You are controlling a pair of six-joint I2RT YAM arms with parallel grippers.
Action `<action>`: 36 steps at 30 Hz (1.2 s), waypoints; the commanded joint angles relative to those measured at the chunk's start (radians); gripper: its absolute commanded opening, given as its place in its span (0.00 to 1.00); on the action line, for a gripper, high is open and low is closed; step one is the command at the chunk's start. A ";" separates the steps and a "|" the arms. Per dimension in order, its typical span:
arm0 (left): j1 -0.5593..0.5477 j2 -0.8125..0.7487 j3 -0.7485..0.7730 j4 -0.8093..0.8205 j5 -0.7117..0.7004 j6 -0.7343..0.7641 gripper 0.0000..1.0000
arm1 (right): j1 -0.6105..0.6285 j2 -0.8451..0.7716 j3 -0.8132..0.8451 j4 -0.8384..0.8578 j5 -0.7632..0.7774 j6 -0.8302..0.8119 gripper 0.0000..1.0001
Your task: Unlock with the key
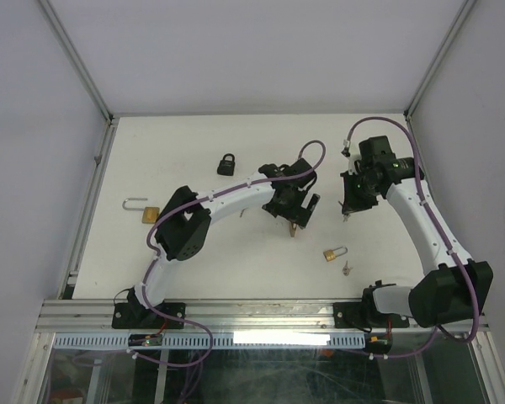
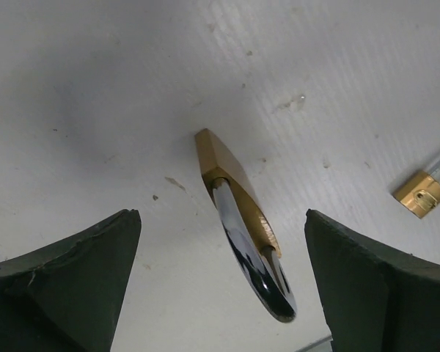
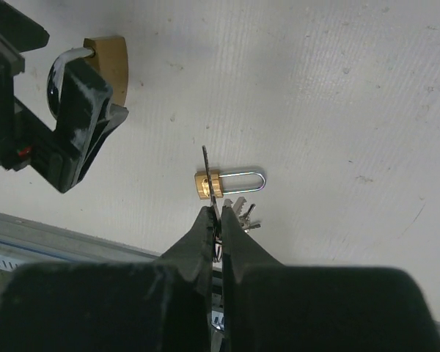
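RISK: my left end effector (image 2: 221, 216) gapes wide around the brass padlock (image 2: 227, 172), touching neither side, so a push from the key (image 3: 205, 163) pinched in my closed right end effector (image 3: 216, 214) could tip or skid it | LOOK: gold body edge-on mid-tabletop (image 2: 95, 88), chrome shackle seemingly seated, raised toward my wrist

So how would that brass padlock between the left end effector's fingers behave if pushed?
Probably stiff and heavy for its size: the brass padlock looks solid metal. Its glossy shackle is likely slippery. It appears to stand on a narrow face between the fingers of the open left end effector, so a nudge may tip it.
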 commanded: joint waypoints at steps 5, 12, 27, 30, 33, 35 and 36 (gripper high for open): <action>-0.007 0.027 0.077 -0.018 -0.060 -0.084 0.74 | -0.005 -0.064 -0.005 0.054 -0.063 -0.002 0.00; -0.009 0.034 0.097 -0.021 -0.021 -0.082 0.47 | -0.005 -0.067 -0.002 0.065 -0.084 -0.010 0.00; -0.009 0.076 0.092 -0.036 0.052 -0.054 0.39 | -0.006 -0.046 0.033 0.067 -0.138 -0.014 0.00; -0.008 0.077 0.096 -0.039 0.052 -0.051 0.15 | -0.006 -0.044 0.041 0.066 -0.149 -0.015 0.00; -0.008 0.070 0.100 -0.037 0.059 -0.039 0.00 | -0.005 -0.044 0.044 0.064 -0.155 -0.017 0.00; -0.001 0.055 0.100 -0.027 0.082 -0.032 0.00 | -0.006 -0.047 0.048 0.064 -0.176 -0.022 0.00; 0.008 0.041 0.099 -0.013 0.099 -0.030 0.00 | -0.006 -0.052 0.052 0.064 -0.198 -0.027 0.00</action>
